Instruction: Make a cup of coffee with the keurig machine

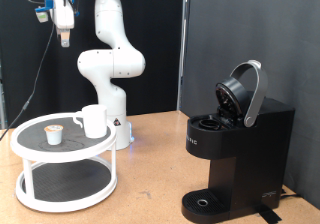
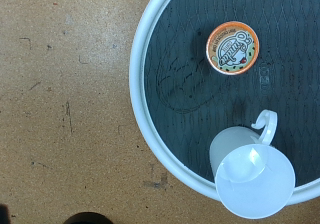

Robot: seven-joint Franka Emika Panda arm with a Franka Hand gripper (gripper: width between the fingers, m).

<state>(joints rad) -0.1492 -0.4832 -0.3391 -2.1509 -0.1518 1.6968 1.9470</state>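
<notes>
white two-tier stand (image 1: pixel 30 134), pod (image 1: pixel 54 134) — wooden table (image 1: pixel 150 174)

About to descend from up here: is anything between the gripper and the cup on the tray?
Nothing visible. The gripper hangs high above the white two-tier tray, with open air below. The cup stands upright on the top tier, the coffee pod beside it but apart.

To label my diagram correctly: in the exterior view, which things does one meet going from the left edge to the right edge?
Gripper with blue parts high at the top left → small white pod with tan top on the round white two-tier tray → small white ceramic cup → white robot arm → boxy matte-black keurig machine, lid raised.
</notes>
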